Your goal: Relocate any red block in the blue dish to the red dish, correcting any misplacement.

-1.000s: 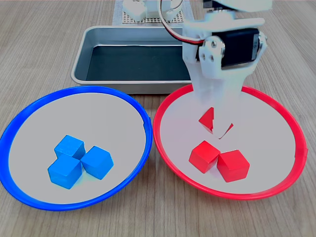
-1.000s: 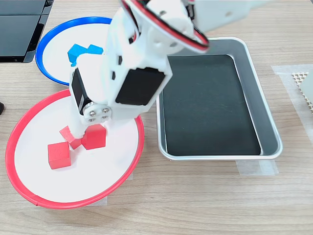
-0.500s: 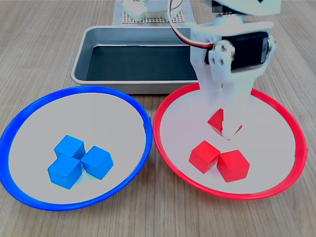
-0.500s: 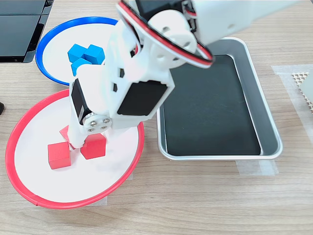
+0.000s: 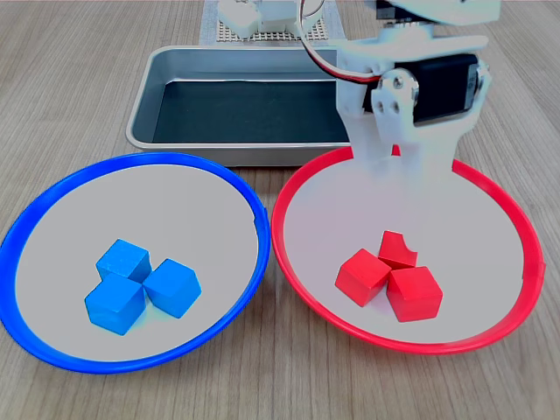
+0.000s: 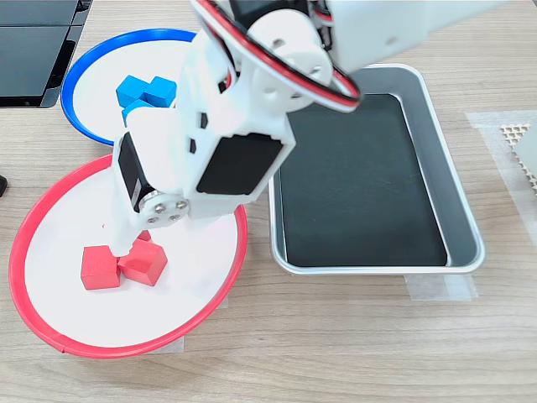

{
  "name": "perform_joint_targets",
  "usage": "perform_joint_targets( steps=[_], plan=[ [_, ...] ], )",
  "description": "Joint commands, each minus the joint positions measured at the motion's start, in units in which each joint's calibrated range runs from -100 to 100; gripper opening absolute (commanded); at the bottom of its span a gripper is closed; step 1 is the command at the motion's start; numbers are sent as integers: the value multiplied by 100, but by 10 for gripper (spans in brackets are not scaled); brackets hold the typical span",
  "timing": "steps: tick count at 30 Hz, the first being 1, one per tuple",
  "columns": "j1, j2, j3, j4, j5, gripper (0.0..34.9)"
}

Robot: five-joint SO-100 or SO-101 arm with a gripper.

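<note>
The bench [image 5: 70,96] is pale wood-grain, matt. The tray [image 5: 144,96] is brushed metal with a dull black liner. Both dishes, blue [image 5: 52,346] and red [image 5: 490,337], look like smooth plastic. The cubes [image 5: 389,280] seem glossy, perhaps painted. The arm [image 6: 243,109] is white plastic.

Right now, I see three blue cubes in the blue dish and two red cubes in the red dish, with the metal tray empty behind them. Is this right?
Not quite: the red dish holds three red cubes, not two. The first exterior view shows the third one at the back, touching the other two, below the gripper. The rest stands: three blue cubes in the blue dish, and the metal tray empty.
</note>
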Motion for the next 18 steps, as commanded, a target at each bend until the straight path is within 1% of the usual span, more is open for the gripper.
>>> perform_joint_targets(
  steps=[1,3,5,11,15,17,18],
  plan=[
    [95,-472,-115,29,59,130],
    [123,-779,58,-37,88,126],
    [161,-1172,341,-219,132,105],
    [434,-2647,1706,-1119,147,57],
    [688,-3918,3044,-1763,151,31],
    [838,-4583,3763,-2109,137,25],
    [923,-4924,4109,-2258,117,13]
  ],
)
